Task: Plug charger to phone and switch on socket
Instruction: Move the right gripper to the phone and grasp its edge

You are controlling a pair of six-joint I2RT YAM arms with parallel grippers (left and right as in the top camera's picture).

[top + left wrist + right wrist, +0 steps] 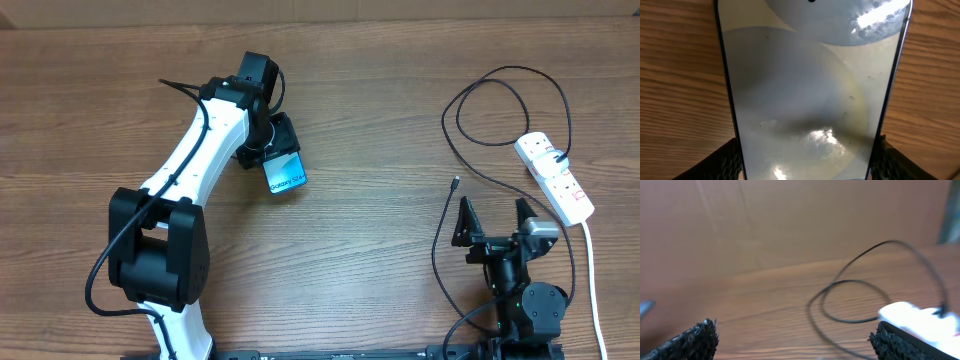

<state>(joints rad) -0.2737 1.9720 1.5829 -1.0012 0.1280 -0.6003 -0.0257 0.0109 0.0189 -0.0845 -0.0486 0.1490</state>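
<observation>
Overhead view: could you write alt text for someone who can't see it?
On the left of a wooden table, a white robot arm's left gripper grips the phone, its blue screen facing up. On the right, the right gripper sits open and empty beside the charger, a thin black cable looping to the socket, a white power strip.

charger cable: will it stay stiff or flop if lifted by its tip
Likely floppy: the charger cable lies in loose loops, so it should sag. Probably light, but its far end reaches the power strip, so pulling may drag that.
</observation>
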